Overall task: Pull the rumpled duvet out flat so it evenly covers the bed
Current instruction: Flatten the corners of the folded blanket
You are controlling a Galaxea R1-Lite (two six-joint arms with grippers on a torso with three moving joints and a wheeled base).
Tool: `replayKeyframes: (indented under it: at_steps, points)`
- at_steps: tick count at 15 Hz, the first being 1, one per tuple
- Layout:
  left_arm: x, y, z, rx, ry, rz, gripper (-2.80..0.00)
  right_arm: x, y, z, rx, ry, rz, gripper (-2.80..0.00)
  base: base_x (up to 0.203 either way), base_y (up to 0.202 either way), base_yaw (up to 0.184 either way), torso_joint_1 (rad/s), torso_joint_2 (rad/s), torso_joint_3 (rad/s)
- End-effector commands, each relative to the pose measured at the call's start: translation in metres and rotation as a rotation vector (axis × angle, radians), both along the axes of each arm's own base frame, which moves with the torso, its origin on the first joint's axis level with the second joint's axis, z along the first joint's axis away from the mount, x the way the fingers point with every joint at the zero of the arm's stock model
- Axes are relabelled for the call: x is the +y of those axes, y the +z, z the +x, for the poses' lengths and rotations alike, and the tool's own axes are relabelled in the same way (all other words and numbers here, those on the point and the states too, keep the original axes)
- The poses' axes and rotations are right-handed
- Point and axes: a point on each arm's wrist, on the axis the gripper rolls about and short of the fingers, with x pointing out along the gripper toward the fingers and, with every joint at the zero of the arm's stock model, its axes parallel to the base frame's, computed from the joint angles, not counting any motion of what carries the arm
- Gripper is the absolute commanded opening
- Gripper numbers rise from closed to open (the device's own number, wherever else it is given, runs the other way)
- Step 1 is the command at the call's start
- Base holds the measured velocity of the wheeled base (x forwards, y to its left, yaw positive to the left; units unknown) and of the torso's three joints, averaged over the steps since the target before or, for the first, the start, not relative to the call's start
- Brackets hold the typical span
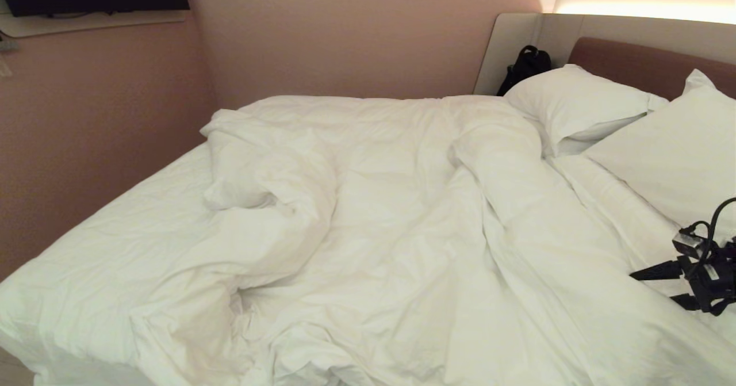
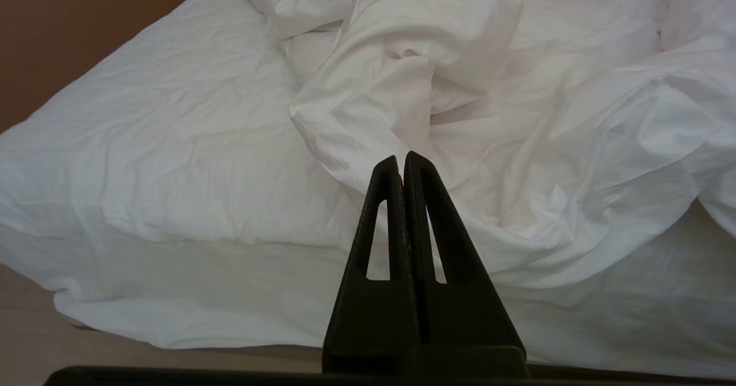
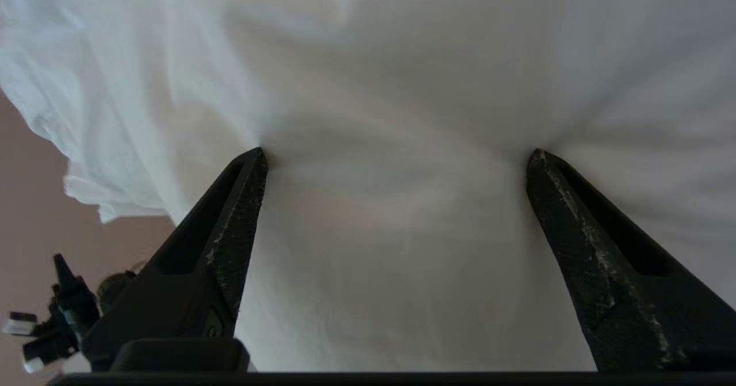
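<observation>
Right wrist view showed the right gripper (image 3: 397, 156) spread wide, both tips pressed into white cloth with nothing pinched; the step in hand looked like taking a fresh hold, best done by gathering a thick fold near the right edge and drawing it slowly outward. The left gripper (image 2: 402, 161) hung closed and empty off the near left corner. The duvet (image 1: 368, 213) lay bunched mid-bed (image 1: 103, 248), bare sheet at left, pillows (image 1: 581, 110) far right, pink walls (image 1: 345, 29) behind.
</observation>
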Motion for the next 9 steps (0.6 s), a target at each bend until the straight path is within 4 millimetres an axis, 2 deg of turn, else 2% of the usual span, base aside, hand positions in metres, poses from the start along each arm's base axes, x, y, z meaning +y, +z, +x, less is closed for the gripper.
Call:
replayKeyframes:
  at_steps: [1, 6, 7, 8, 9]
  points:
    - [0.0000, 0.0003, -0.0001, -0.001, 0.000, 0.000, -2.80, 0.0042, 0.0014, -0.0041, 0.050, 0.055, -0.049, 0.00, 0.000, 0.000, 0.000, 0.000, 0.00, 0.000]
    - [0.0000, 0.0003, -0.0001, -0.001, 0.000, 0.000, -2.80, 0.0058, 0.0027, -0.0057, 0.072, 0.068, -0.059, 0.00, 0.000, 0.000, 0.000, 0.000, 0.00, 0.000]
    - [0.0000, -0.0001, 0.0000, 0.000, 0.000, 0.000, -2.80, 0.0059, 0.0024, -0.0058, 0.073, 0.069, -0.058, -0.85, 0.000, 0.000, 0.000, 0.000, 0.00, 0.000]
    - [0.0000, -0.0001, 0.0000, 0.000, 0.000, 0.000, -2.80, 0.0059, 0.0024, -0.0058, 0.073, 0.069, -0.058, -2.80, 0.000, 0.000, 0.000, 0.000, 0.00, 0.000]
    - [0.0000, 0.0001, 0.0000, 0.000, 0.000, 0.000, -2.80, 0.0059, 0.0024, -0.0058, 0.073, 0.069, -0.058, -2.80, 0.000, 0.000, 0.000, 0.000, 0.00, 0.000]
